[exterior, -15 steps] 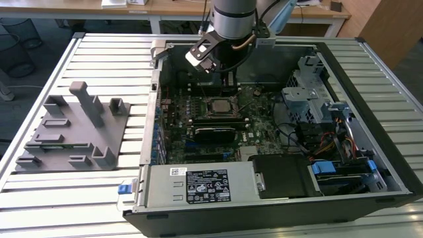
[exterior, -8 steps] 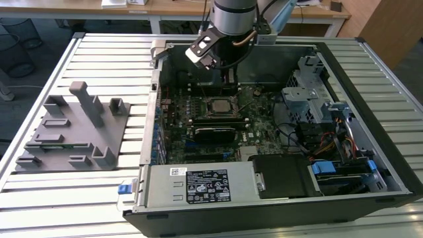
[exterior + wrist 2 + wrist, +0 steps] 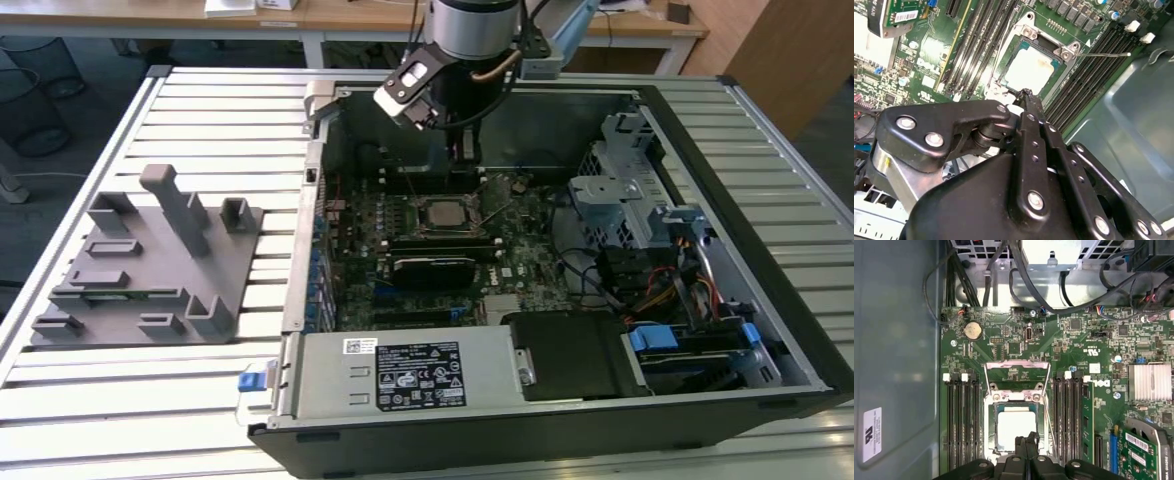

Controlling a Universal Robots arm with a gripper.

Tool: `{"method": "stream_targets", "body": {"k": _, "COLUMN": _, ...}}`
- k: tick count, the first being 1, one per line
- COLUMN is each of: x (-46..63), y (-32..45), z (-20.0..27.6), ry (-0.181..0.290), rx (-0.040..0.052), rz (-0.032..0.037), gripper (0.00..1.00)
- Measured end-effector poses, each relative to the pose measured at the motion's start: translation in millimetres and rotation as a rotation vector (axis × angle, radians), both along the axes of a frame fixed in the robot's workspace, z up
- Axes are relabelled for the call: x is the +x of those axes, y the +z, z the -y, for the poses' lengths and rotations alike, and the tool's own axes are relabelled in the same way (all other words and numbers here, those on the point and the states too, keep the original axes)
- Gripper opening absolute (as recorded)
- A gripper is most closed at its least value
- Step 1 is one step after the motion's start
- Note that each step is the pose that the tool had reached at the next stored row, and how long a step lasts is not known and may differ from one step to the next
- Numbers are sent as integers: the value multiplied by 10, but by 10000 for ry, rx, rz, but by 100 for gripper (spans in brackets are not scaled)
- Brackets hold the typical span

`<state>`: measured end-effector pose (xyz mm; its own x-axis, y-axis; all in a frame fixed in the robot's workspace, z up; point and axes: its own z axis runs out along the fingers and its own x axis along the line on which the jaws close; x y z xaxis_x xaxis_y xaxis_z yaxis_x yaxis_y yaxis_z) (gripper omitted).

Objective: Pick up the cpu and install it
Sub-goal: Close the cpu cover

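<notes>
cpu [image 3: 1016,422] sits flat in the motherboard socket [image 3: 989,420], inside the open case [image 3: 534,440] lying toward the table's [image 3: 200,110] edge on the exterior view's right. Your pincer [image 3: 1027,441] hangs just over the chip's rim, tips pinched together with nothing between them. I'd guess it's light, rigid, slick on that metal lid and fragile underneath. So you'd want to grip it by opposite side edges, never the contact face.
</notes>
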<state>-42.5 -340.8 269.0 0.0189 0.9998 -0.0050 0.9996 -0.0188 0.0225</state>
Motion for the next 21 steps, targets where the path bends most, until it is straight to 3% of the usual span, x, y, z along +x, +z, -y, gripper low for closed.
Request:
{"method": "stream_targets", "body": {"k": 10, "x": 102, "y": 13, "z": 0, "ry": 1, "rx": 1, "rz": 1, "gripper": 11}}
{"method": "stream_targets", "body": {"k": 15, "x": 103, "y": 123, "z": -7, "ry": 1, "rx": -1, "rz": 0, "gripper": 11}}
{"method": "stream_targets", "body": {"k": 21, "x": 114, "y": 128, "z": -7, "ry": 19, "rx": 0, "rz": -10, "gripper": 11}}
